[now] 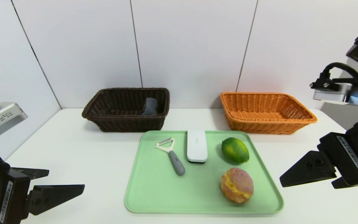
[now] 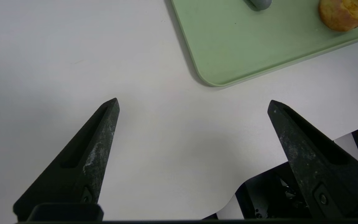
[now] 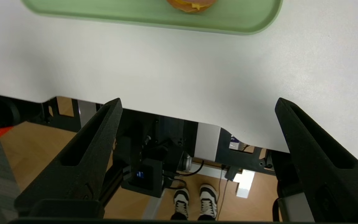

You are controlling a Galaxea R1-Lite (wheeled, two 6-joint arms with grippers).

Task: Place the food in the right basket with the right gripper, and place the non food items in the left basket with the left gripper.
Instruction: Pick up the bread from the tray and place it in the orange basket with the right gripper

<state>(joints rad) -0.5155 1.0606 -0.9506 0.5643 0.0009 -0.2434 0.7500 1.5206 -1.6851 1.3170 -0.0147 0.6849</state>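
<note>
A pale green tray (image 1: 141, 186) lies mid-table. On it are a grey-handled peeler (image 1: 171, 155), a white flat box (image 1: 197, 145), a green citrus fruit (image 1: 235, 150) and a filled bun (image 1: 236, 185). Behind the tray, the dark brown left basket (image 1: 92, 112) holds a grey item (image 1: 150, 106). The orange right basket (image 1: 303, 116) shows nothing inside. My left gripper (image 1: 66, 179) hovers open and empty over bare table at the tray's near-left corner (image 2: 207, 81). My right gripper (image 1: 306, 184) hangs open and empty at the table's near-right edge, apart from the bun (image 3: 191, 4).
White wall panels stand right behind both baskets. The table's front edge (image 3: 166, 105) runs under the right gripper, with the robot base and someone's shoes (image 3: 194, 199) on the floor below. Bare table shows on both sides of the tray.
</note>
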